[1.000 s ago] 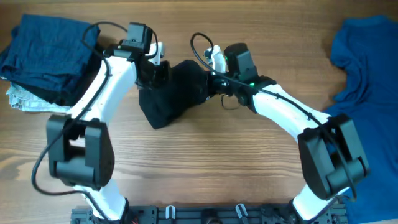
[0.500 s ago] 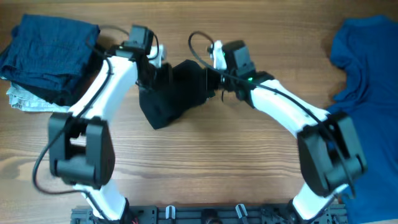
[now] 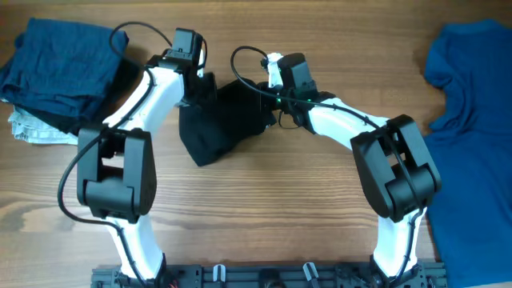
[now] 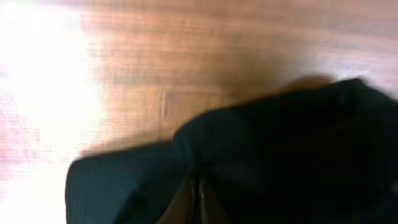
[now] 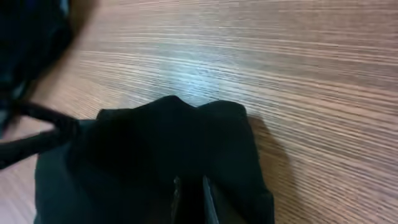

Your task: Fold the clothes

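Note:
The black shirt (image 3: 220, 120) is a bunched dark bundle at the table's upper middle. My left gripper (image 3: 202, 90) is shut over its left upper edge; in the left wrist view the fingers (image 4: 198, 202) are over the black fabric. My right gripper (image 3: 268, 102) is opening at its right upper edge; the right wrist view shows the fingers (image 5: 189, 196) over a fold of black cloth (image 5: 155, 143). The shirt lies on the table under both grippers.
Folded navy pieces (image 3: 60, 68) are stacked at the far left, over a pale cloth (image 3: 28, 128). A royal-blue shirt (image 3: 472, 120) lies spread at the right edge. Bare wood table (image 3: 264, 208) lies in front of the bundle.
Both grippers have moved toward the far edge of the table; the right arm has drawn in leftward. The bundle's lower part has hardly shifted.

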